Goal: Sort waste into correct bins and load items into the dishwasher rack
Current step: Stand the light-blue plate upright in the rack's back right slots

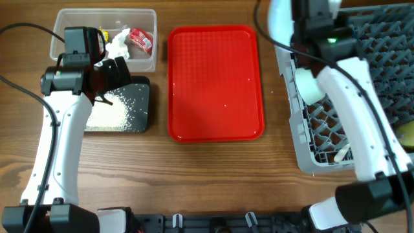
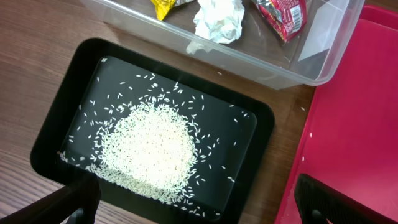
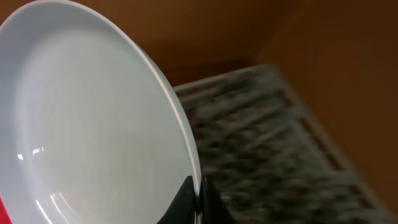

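Note:
My right gripper (image 3: pixel 198 196) is shut on the rim of the pale blue plate (image 3: pixel 87 118) and holds it on edge above the grey dishwasher rack (image 3: pixel 267 124). In the overhead view the plate (image 1: pixel 277 22) hangs over the rack's (image 1: pixel 304 145) left edge. My left gripper (image 2: pixel 199 208) is open and empty above the black tray (image 2: pixel 56 124), which holds a heap of white rice (image 2: pixel 152 146). The clear tub (image 2: pixel 273 68) holds a yellow wrapper (image 2: pixel 163 6), a white napkin (image 2: pixel 217 18) and a red/silver wrapper (image 2: pixel 283 12).
The flat red tray (image 1: pixel 215 84) lies between the bins and the rack with a few stray rice grains on it. A whitish piece (image 1: pixel 341 155) and a yellow item (image 1: pixel 407 133) sit in the rack. Cables run at the far left.

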You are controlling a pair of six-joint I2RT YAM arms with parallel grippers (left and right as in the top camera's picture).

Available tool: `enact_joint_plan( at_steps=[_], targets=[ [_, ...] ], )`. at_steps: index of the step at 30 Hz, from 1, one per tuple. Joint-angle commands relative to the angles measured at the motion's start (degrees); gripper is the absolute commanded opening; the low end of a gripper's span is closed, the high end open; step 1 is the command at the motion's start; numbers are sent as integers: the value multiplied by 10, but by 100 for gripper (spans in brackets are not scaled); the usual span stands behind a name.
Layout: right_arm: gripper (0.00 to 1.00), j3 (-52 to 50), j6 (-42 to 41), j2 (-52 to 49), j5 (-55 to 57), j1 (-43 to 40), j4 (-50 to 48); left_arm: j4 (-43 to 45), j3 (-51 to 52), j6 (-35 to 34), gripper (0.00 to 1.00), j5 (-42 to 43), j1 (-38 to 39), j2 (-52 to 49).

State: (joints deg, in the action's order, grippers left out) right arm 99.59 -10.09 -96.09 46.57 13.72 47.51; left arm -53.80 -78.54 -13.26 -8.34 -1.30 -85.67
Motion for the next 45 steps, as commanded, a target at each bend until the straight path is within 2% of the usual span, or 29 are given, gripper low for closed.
enact_joint_plan(
  at_steps=[1,7,13,20,28,31,33,36,39,40,42,43,44,45],
  targets=[
    [4,9,26,26,89,-62,2,1,-4,-9,100,-5,-4,4],
    [4,0,57,25,71,-131,55,1,-4,-9,100,-5,-4,4],
    [4,-25,117,0,23,-186,9,1,-4,-9,100,-5,-4,4],
    [4,-25,222,-78,24,-192,-81,1,-4,-9,100,-5,-4,4],
    [4,-25,235,-123,24,-192,-102,1,-4,-9,100,-5,-4,4],
    [20,-25,235,-123,2,-192,-105,1,-4,-9,100,-5,-4,4],
    [50,-25,234,-123,-16,-192,-103,1,-4,-9,100,-5,-4,4],
    [74,-25,233,-123,-17,-192,-104,1,-4,-9,100,-5,-4,4],
    [76,-25,226,-123,-17,-188,-102,1,-4,-9,100,-5,-4,4],
    [80,-25,213,-123,-17,-188,-96,1,-4,-9,100,-5,-4,4],
    [81,-25,162,-123,-24,-188,-67,1,-4,-9,100,-5,-4,4],
    [80,-25,155,-123,-89,-188,-34,1,-4,-9,100,-5,-4,4],
    [71,-25,155,-123,-166,-188,-2,1,-4,-9,100,-5,-4,4],
    [56,-25,155,-123,-241,-191,23,1,-4,-9,100,-5,-4,4]
  ],
)
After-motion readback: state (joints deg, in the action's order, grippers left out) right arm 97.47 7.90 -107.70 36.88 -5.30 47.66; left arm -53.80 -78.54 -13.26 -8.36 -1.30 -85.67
